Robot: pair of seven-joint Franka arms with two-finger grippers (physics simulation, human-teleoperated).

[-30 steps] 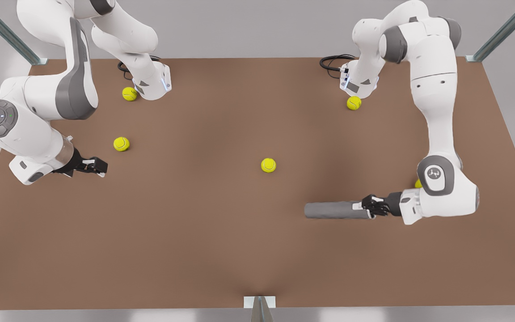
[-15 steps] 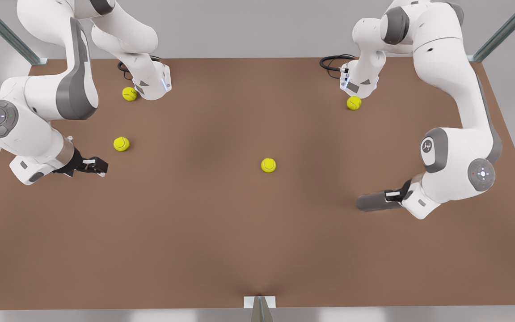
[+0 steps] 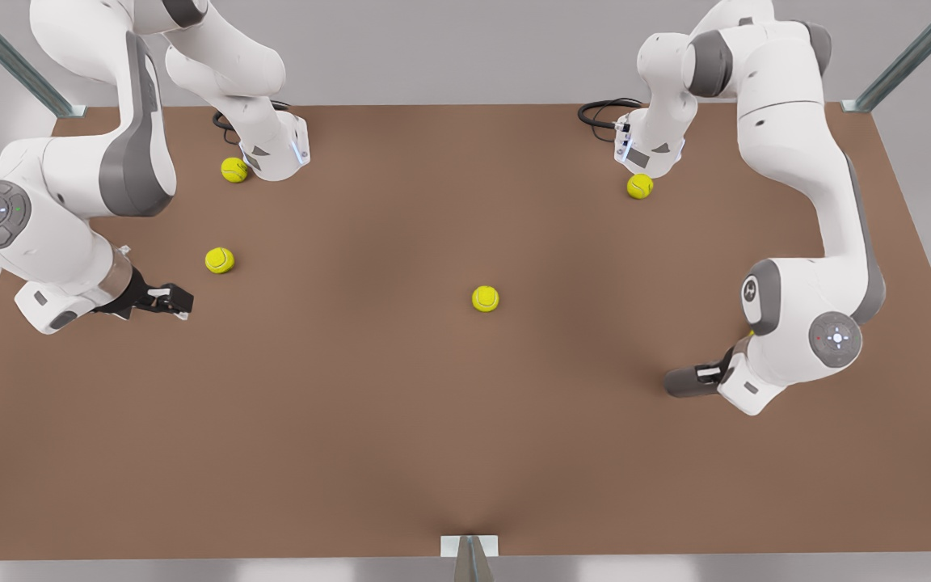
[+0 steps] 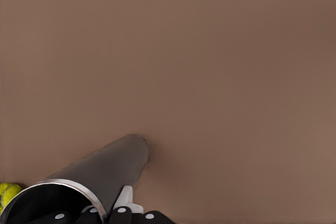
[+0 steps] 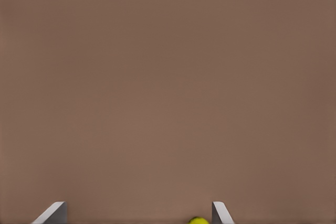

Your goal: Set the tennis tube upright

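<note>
Brown table top (image 3: 401,420) carrying five scattered yellow tennis balls, the nearest to centre at (image 3: 485,298).

Front view: the grey tennis tube (image 3: 685,381) sits at the lower right of the frame, foreshortened and tipped up off the table, clamped near one end by the left gripper (image 3: 710,374). Judged purpose: holding it by the end lets the wrist swing the far end down so the tube can stand. The right gripper (image 3: 177,301) waits at the middle left of the frame, close above the table and just below a ball (image 3: 219,259).

Left wrist view: the tube's silvery rim (image 4: 73,186) lies at the lower left, the body running away toward the table; fingers closed on it.

Right wrist view: two pale fingertips (image 5: 52,214) stand apart, the top of a ball showing between them at the bottom edge.
</note>
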